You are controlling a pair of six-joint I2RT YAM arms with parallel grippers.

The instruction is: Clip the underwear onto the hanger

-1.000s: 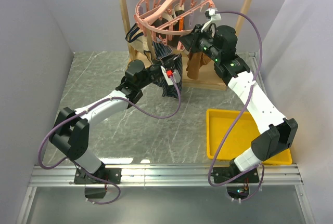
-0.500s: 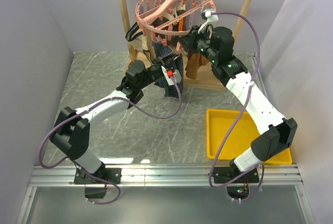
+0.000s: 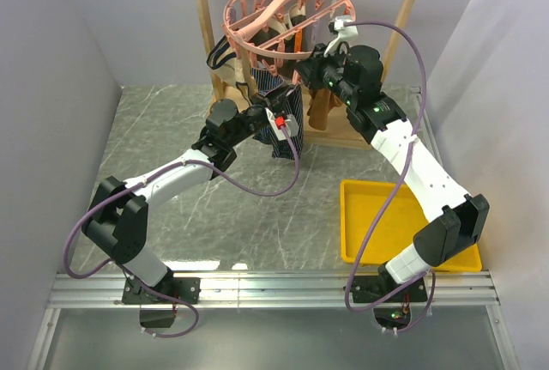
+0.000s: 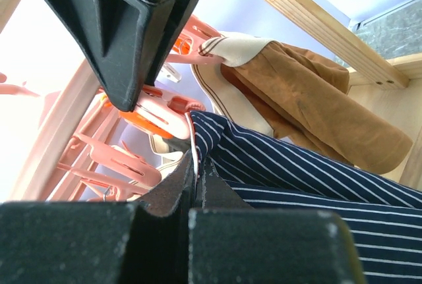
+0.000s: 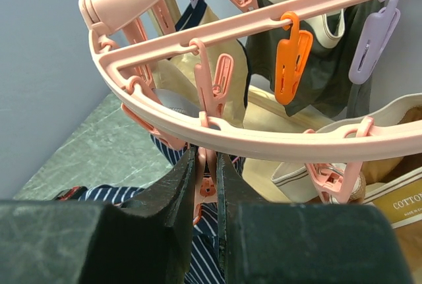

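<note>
Bench: one grey marbled top (image 3: pixel 171 130) between pale walls, with one wooden rack (image 3: pixel 202 27) at the middle of the far edge.
Tray: one, yellow (image 3: pixel 344 224), by the near right corner.
Hanger: one round pink hanger (image 5: pixel 277 144) hung on the rack. Many pink pegs dangle from it, plus one orange peg (image 5: pixel 293 56) and two lilac pegs (image 5: pixel 372 40) in the right wrist view.
Underwear: one navy striped underwear (image 4: pixel 316 185), hanging just under the ring at the far edge, beside a brown garment (image 4: pixel 316 106).
Left gripper: the left gripper (image 4: pixel 196 178) has its fingers pressed together on the underwear's top edge, right below the pegs.
Right gripper: the right gripper (image 5: pixel 206 165) is clamped on one pink peg (image 5: pixel 208 192) at the ring's near rim.
Writing: one tan label (image 5: pixel 395 201) reads "COTTO" – cut off by the frame edge.
</note>
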